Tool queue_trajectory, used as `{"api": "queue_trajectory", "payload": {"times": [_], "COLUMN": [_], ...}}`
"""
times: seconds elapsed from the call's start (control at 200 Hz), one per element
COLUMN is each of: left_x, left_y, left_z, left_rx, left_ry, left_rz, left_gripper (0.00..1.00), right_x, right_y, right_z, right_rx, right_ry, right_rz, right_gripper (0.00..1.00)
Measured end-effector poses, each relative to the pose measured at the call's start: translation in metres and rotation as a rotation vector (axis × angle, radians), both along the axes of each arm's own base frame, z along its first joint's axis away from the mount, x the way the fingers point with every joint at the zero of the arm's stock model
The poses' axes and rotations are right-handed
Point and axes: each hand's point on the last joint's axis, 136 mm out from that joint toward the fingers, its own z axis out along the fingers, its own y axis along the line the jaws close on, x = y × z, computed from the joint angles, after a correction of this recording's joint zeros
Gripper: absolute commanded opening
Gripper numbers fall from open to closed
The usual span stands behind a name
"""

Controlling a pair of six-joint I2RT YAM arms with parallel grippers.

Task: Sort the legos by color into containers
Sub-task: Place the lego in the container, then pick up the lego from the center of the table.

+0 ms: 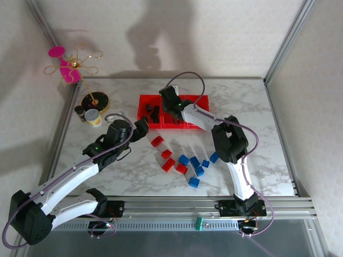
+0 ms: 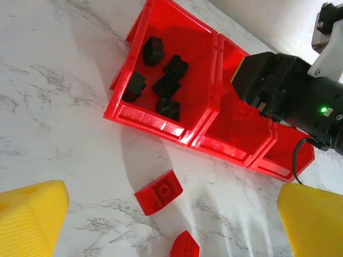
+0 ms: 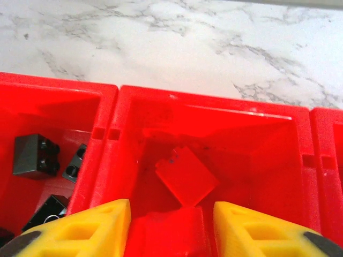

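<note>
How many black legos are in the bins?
5, all in the left-end compartment: one black lego at the back, one beside it, two in the middle, one nearest the front wall. The right-end bin is partly hidden.

The containers (image 2: 151,119) are bright red. Black legos (image 2: 167,85), red legos (image 2: 158,191) and blue legos (image 1: 194,182) sit against a white table (image 1: 262,139) veined with grey marbling.

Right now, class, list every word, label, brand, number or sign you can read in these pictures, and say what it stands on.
No text can be read anywhere.
Any label on the small jar beside the disc stand is too small to read.
The studs of the red lego on the table show no legible brand.
</note>
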Motion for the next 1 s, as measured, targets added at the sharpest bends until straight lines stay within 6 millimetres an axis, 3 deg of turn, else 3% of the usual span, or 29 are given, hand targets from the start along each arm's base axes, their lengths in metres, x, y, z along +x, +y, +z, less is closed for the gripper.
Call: {"api": "queue_trajectory", "payload": {"times": [0.27,0.39,0.506,0.606,0.761,1.001], "left_x": [-0.003,-0.008,-0.016,-0.025,-0.04,-0.054], "left_y": [0.002,0.004,0.007,0.012,0.021,0.03], "left_z": [0.009,0.02,0.025,0.019,-0.001,-0.016], "left_rx": [-0.017,-0.036,-0.055,-0.058,-0.045,-0.054], "left_ry": [-0.025,-0.048,-0.065,-0.055,-0.009,0.018], "left_rz": [-0.001,-0.007,-0.012,-0.011,-0.006,0.009], "left_gripper": [1.0,1.0,1.0,1.0,1.0,1.0], "right_x": [-0.009,-0.034,-0.07,-0.11,-0.164,-0.179], "right_y": [-0.005,-0.016,-0.008,0.007,0.019,0.023], "right_z": [0.013,0.029,0.039,0.024,-0.021,-0.039], "right_rx": [-0.003,0.007,0.033,0.03,-0.01,0.069], "right_ry": [-0.005,-0.001,0.013,0.069,0.204,0.297], "right_rz": [0.017,0.038,0.106,0.199,0.311,0.202], "right_gripper": [0.57,0.6,0.64,0.7,0.75,0.83]}}
